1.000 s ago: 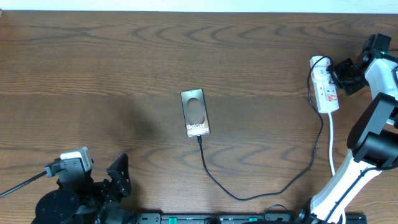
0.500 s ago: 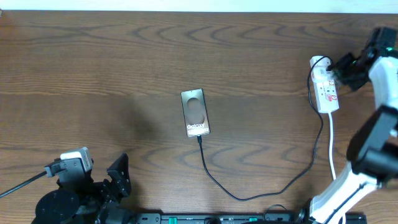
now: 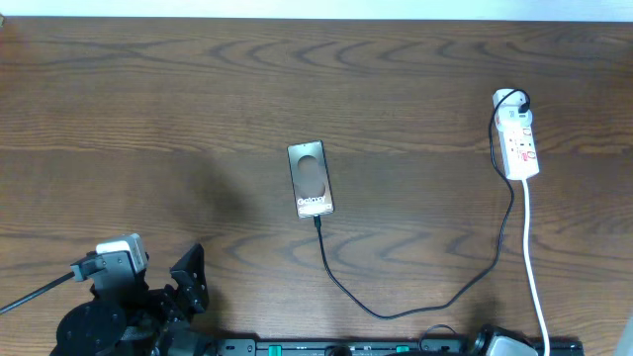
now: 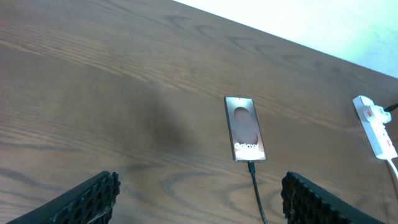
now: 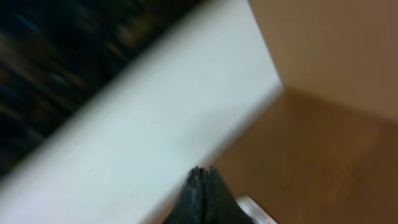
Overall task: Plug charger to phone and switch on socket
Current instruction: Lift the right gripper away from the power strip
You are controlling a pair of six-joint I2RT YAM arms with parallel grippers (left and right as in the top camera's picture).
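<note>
- At mid-desk (image 3: 148,119), the phone (image 3: 311,180) lies flat and face up, its "Galaxy" lettering towards the front edge.
- The charger (image 3: 381,314) meets the phone's near end, loops towards the desk front, then climbs to the socket (image 3: 518,138), where its black plug sits at the far end.
- The socket lies by the right edge, well apart from the phone.
- Front-left, the left pincer (image 4: 196,202) hovers with jaws spread wide.
- The right pincer (image 5: 202,186) shows only in its own blurred wrist view; its fingertips appear pressed together, closed.

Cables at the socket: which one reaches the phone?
The thin black charger, looping to the phone's bottom edge; the white cord runs straight to the near table edge.
</note>
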